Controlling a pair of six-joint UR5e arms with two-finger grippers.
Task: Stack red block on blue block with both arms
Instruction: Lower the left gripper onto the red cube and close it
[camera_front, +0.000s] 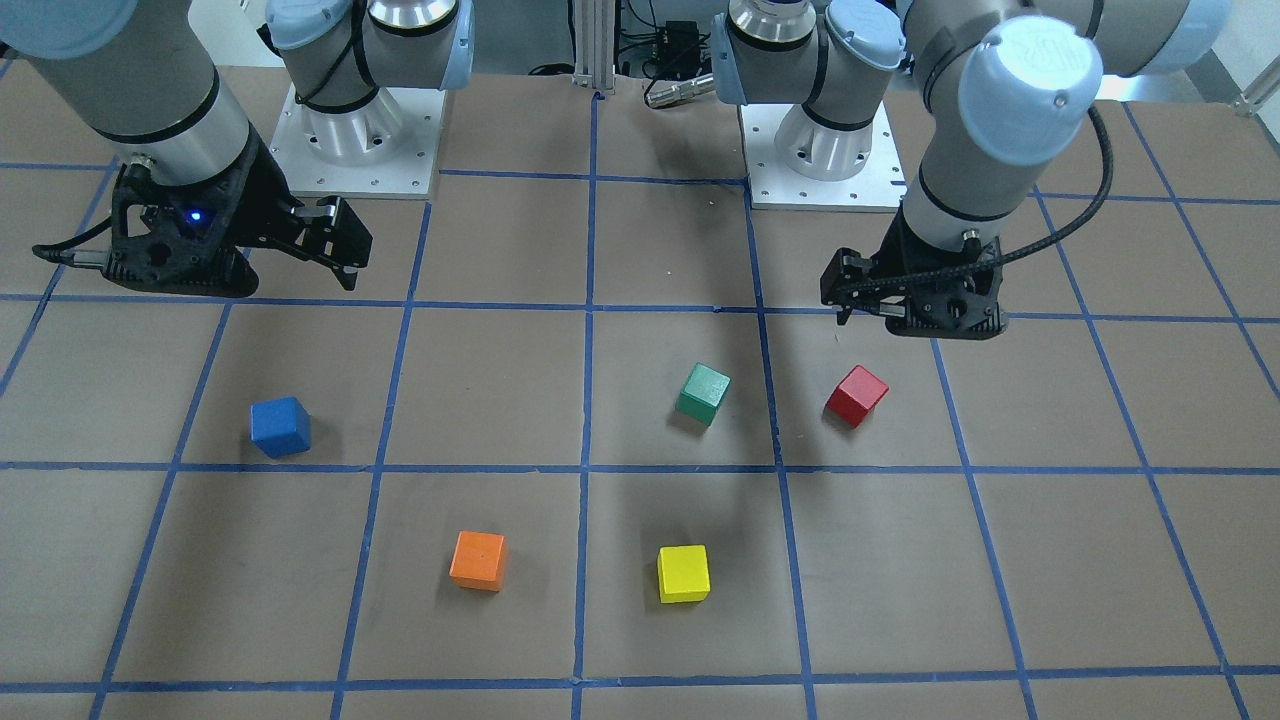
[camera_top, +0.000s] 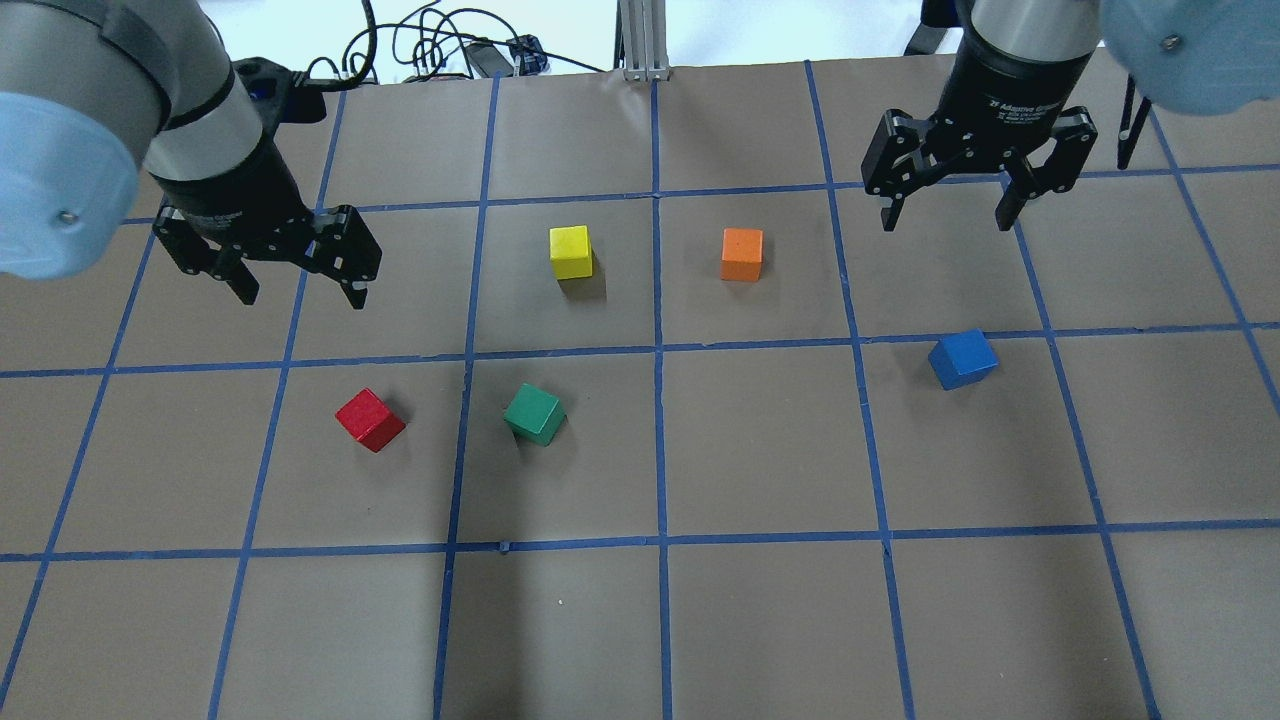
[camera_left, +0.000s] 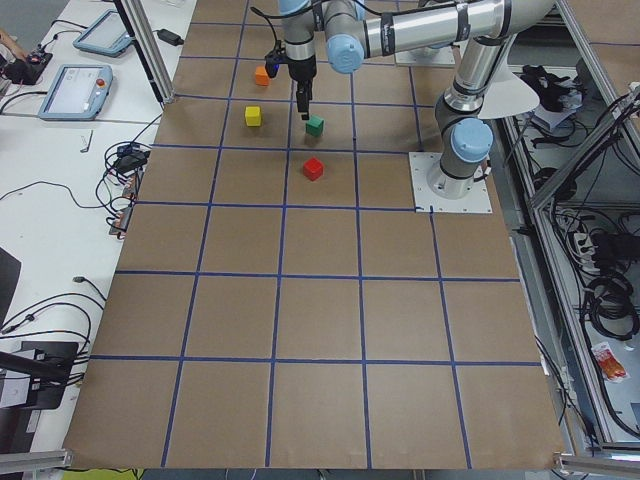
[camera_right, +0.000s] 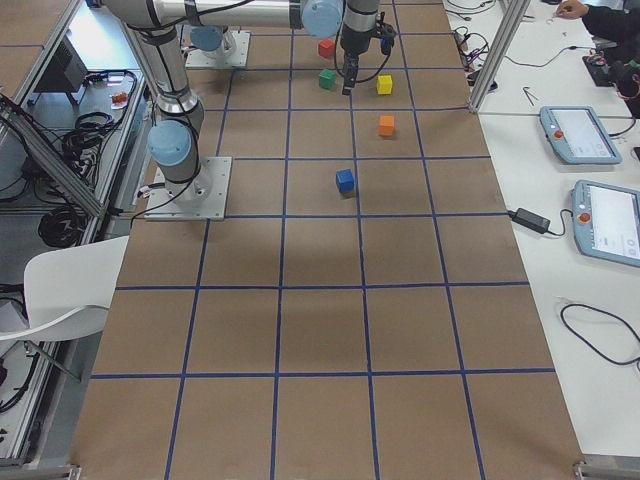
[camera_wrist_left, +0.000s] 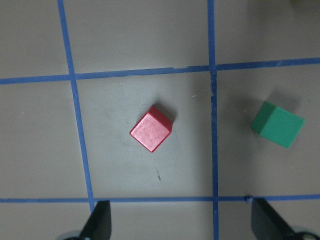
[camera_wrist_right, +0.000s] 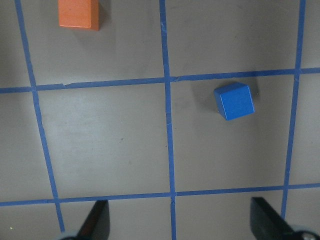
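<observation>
No stack yet: red block (camera_top: 370, 420) lies nr green cube (camera_top: 534, 414), blue block (camera_top: 962, 359) well apart. L gripper (camera_top: 300, 295) & R gripper (camera_top: 945, 222) hover spread wide, empty; pick-up & stacking left.

The red block (camera_top: 370, 420) was found flat on the desk (camera_top: 760, 450), turned diagonally, near the green block (camera_top: 534, 413); the blue block (camera_top: 962, 359) was found well apart on that block's other side.
</observation>
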